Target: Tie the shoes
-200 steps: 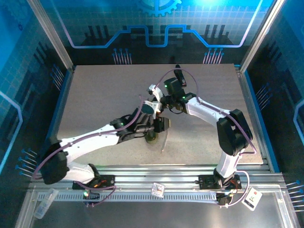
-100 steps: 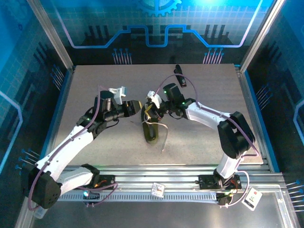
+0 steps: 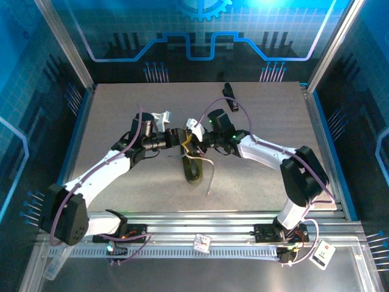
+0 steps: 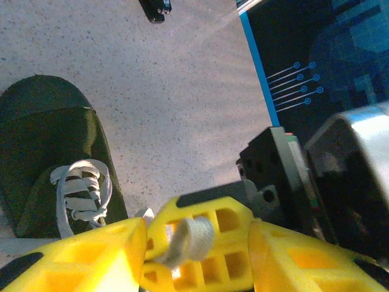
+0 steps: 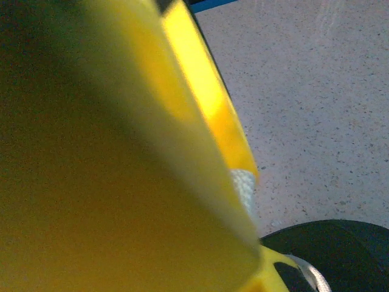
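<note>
Top external view: one shoe [image 3: 193, 171] lies sole down near the middle of the one grey table [image 3: 115, 115]. It runs lengthwise from far to near, between the two arms, which reach in from left and right. It is small, flat and dark olive green, with an oval outline and a smooth rounded cap at one end. Thin whitish-grey lacing [image 4: 82, 193] crosses its top in a few rows. Two lace ends lead off it. One loose end [image 3: 211, 176] trails on the table just to the right of the shoe. The other, the lifted lace [image 4: 188, 238], rises from the far end of the shoe to where the grippers meet just above it. The right gripper [image 3: 190, 142] has its yellow fingers pressed together, pinching the lifted lace. In the right wrist view a woven bit of the lace shows at the edge of one finger, with the dark shoe below. The left gripper [image 3: 177, 137] faces the right gripper tip to tip. In the left wrist view its two yellow fingers [image 4: 79, 258] stand part-way apart, with the right gripper's tip and the lace between them. One small black clip [image 3: 229, 97] lies on the far part of the table, well apart from the shoe.
</note>
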